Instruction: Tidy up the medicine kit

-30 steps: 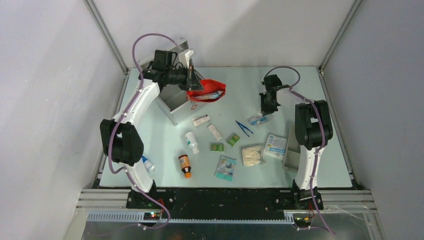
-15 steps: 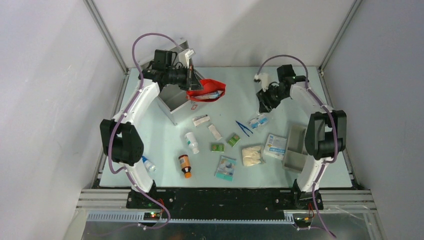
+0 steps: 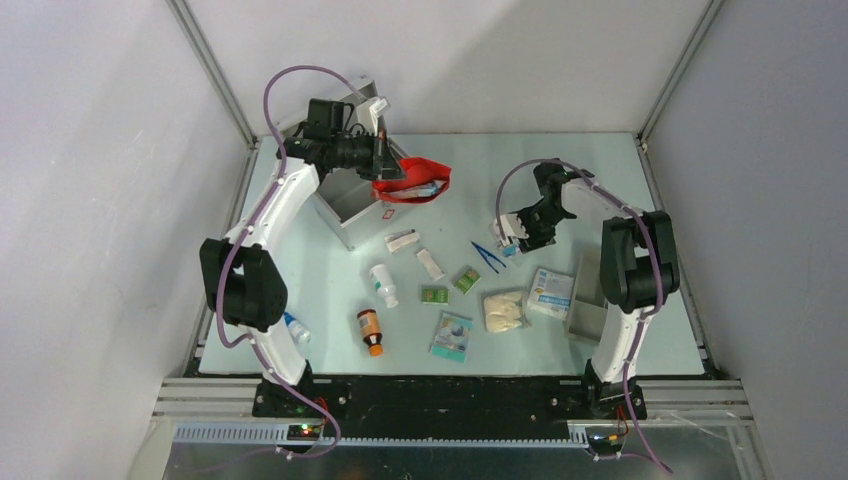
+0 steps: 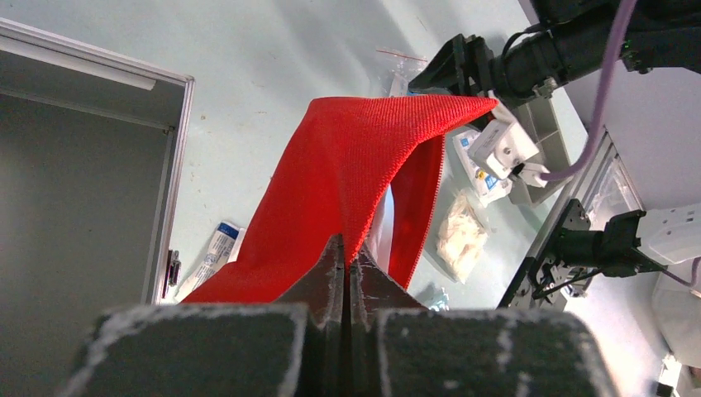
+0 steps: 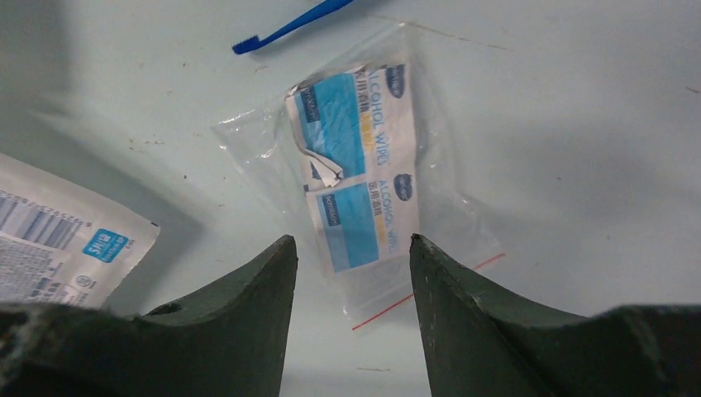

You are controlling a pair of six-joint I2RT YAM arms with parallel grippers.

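Note:
The silver medicine kit (image 3: pixel 345 205) stands open at the back left, its inside (image 4: pixel 83 207) showing in the left wrist view. My left gripper (image 3: pixel 385 165) is beside it, shut on an edge of the red pouch (image 3: pixel 415 182), which it holds up and spread open (image 4: pixel 355 165) between its closed jaws (image 4: pixel 345 248). My right gripper (image 3: pixel 512 232) is open, low over a clear bag of alcohol wipes (image 5: pixel 364 178). The bag's near end lies between the open fingertips (image 5: pixel 351 244), and nothing is gripped. Blue tweezers (image 3: pixel 488 256) lie just beside the bag.
Two white tubes (image 3: pixel 403 240), a white bottle (image 3: pixel 382 285), an orange-capped bottle (image 3: pixel 371 331), green packets (image 3: pixel 466 279), a gauze bag (image 3: pixel 503 310) and a white sachet (image 3: pixel 551 292) lie mid-table. A grey tray (image 3: pixel 590 300) sits at right.
My right arm swung out, then came back down over the wipes bag, and its gripper opened. The left arm and red pouch stayed still.

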